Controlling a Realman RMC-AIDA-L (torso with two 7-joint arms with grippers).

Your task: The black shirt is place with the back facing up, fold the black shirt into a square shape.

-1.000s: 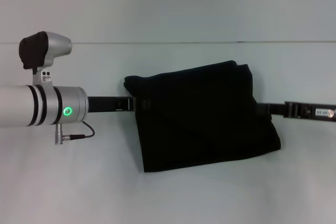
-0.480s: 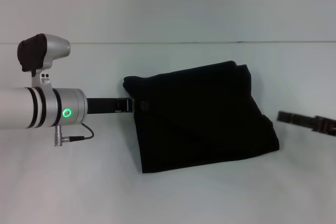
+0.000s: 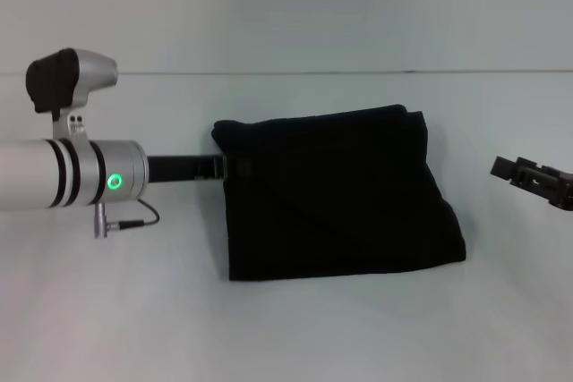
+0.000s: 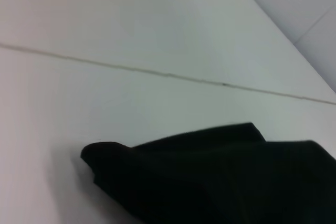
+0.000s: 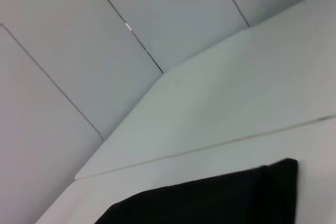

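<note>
The black shirt [image 3: 340, 194] lies folded into a rough square in the middle of the white table [image 3: 295, 328]. My left gripper [image 3: 235, 167] reaches in from the left and meets the shirt's upper left edge; black on black hides how it stands there. My right gripper [image 3: 528, 178] hovers at the far right, apart from the shirt with bare table between them. The left wrist view shows a folded corner of the shirt [image 4: 220, 177]. In the right wrist view, the shirt's edge [image 5: 210, 203] lies low in the picture.
My left arm's silver wrist [image 3: 81, 176], with its green light and a thin cable, stretches across the left of the table. A pale wall [image 3: 286, 6] rises behind the table's far edge.
My right gripper has pulled away from the shirt's right edge, out to the right. The shirt's lower part has settled flatter and squarer. The left arm has shifted slightly left.
</note>
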